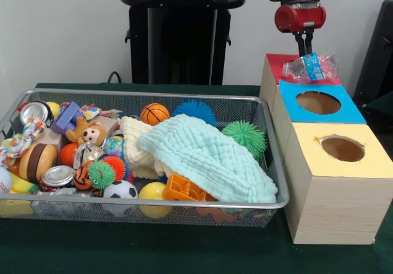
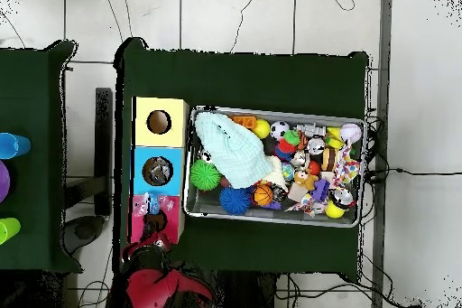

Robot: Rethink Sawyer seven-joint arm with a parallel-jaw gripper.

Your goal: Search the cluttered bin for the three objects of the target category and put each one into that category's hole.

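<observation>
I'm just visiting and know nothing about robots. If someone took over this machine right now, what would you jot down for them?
Gripper: above the red box, holding a crumpled plastic bottle just over the box top.
Bottle: over the red box, not yet dropped through its hole.
Blue box: something already inside, seen from overhead.
Yellow box: hole looks empty.
Wire bin: still cluttered; cans remain to search.

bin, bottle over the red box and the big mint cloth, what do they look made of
Bin: silvery wire mesh, likely metal; contents show through its walls.
Bottle: clear, crumpled thin plastic with a blue label, see-through and dented.
Mint cloth: soft textile, perhaps waffle-weave cotton; it drapes in folds with a puckered surface.
</observation>
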